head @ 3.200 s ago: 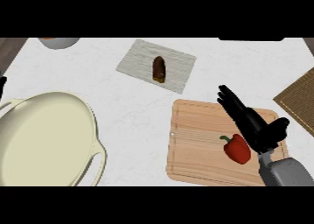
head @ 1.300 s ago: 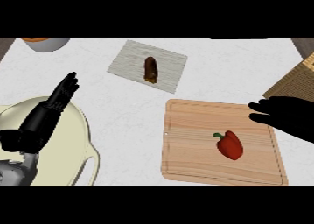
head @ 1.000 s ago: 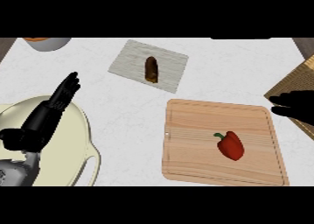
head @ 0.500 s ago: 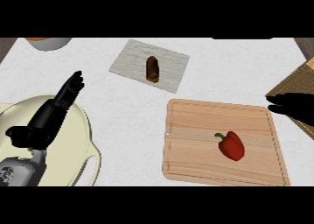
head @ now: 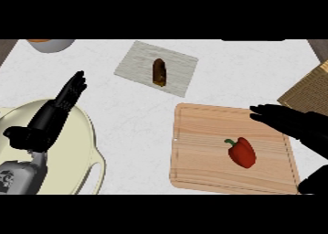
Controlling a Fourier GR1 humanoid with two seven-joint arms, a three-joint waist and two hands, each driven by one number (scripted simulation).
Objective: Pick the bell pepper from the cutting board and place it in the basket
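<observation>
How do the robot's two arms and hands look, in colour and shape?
The left hand is matte black with long, slim fingers, on a rounded grey forearm that carries a dark marking. The right hand is the same black, bulkier in this view; its forearm is not visible.

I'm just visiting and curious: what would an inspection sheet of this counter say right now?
Surface: white counter.
Job's things: red bell pepper lying on the wooden cutting board; woven basket at right edge.
Clutter: dark brown item on a grey cloth; bowl at top left; cream pan at left.
Hands: left hand open over the cream pan; right hand open over the board's right edge, above the pepper.
Cables: nothing seen.
Surroundings: nothing seen.
</observation>
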